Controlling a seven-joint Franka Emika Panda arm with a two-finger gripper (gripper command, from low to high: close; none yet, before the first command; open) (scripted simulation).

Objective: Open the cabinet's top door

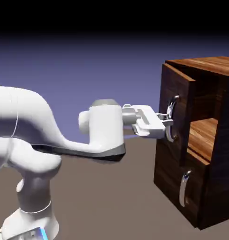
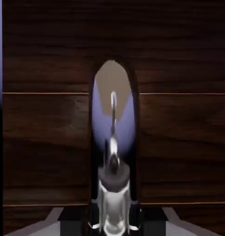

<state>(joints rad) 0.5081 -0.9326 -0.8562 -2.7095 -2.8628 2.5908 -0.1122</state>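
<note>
The dark wood-grain cabinet [image 1: 217, 89] stands at the right of the exterior view. Its top door [image 1: 176, 77] stands slightly ajar, and a lighter inner shelf [image 1: 204, 135] shows behind its edge. My gripper [image 1: 167, 123] reaches level from the left and is shut on the top door's curved silver handle [image 1: 173, 107]. In the hand view the handle [image 2: 113, 143] runs up the middle, large and shiny, between my fingertips at the bottom edge. Dark door wood [image 2: 183, 138] fills the space around the handle.
Below is the lower door [image 1: 170, 180] with its own silver handle [image 1: 184, 187], closed. The white arm [image 1: 50, 126] stretches across from the lower left. Brown table surface [image 1: 107, 197] lies under the arm.
</note>
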